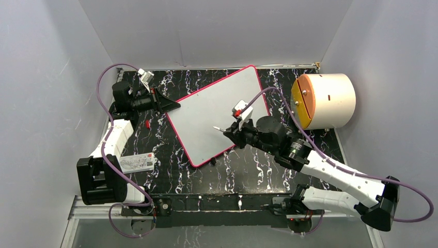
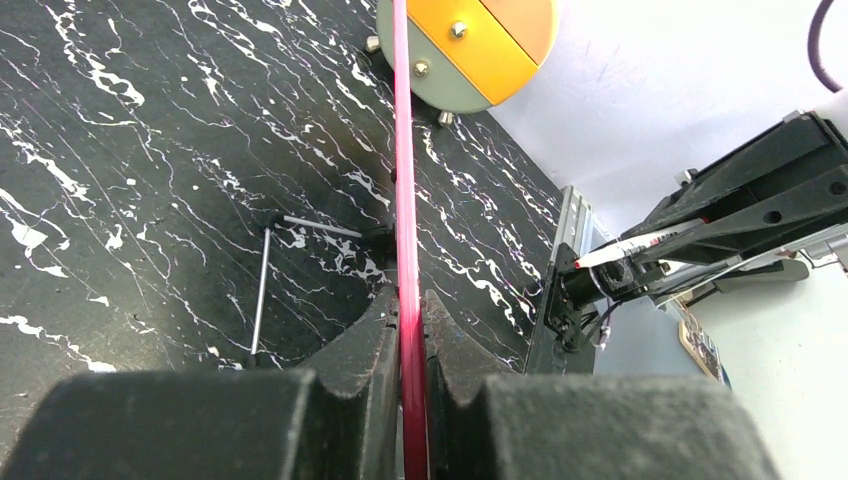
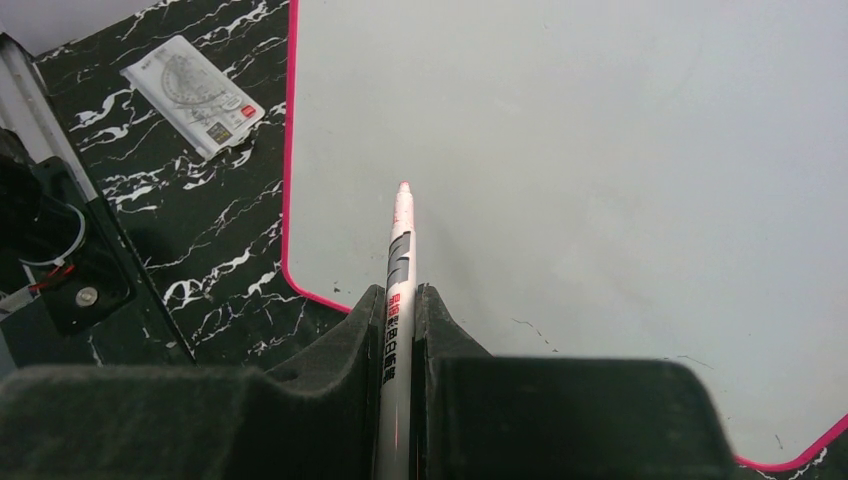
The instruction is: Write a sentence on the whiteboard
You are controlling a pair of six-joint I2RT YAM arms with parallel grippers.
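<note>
The whiteboard (image 1: 212,111), white with a red-pink rim, is held tilted above the black marbled table. Its face is blank; no sentence shows on it. My left gripper (image 1: 173,106) is shut on the board's left edge. In the left wrist view the rim (image 2: 402,180) runs edge-on between the fingers (image 2: 370,340). My right gripper (image 1: 231,132) is shut on a white marker (image 1: 221,128) and holds it over the board's lower middle. In the right wrist view the marker (image 3: 401,250) points at the board (image 3: 600,140) with its red tip clear of the surface.
A cream cylinder with an orange face (image 1: 324,101) stands at the right, and also shows in the left wrist view (image 2: 470,45). A white printed card (image 1: 138,163) lies left of the board. A small red cap (image 1: 147,123) and a thin metal rod (image 2: 262,290) lie on the table.
</note>
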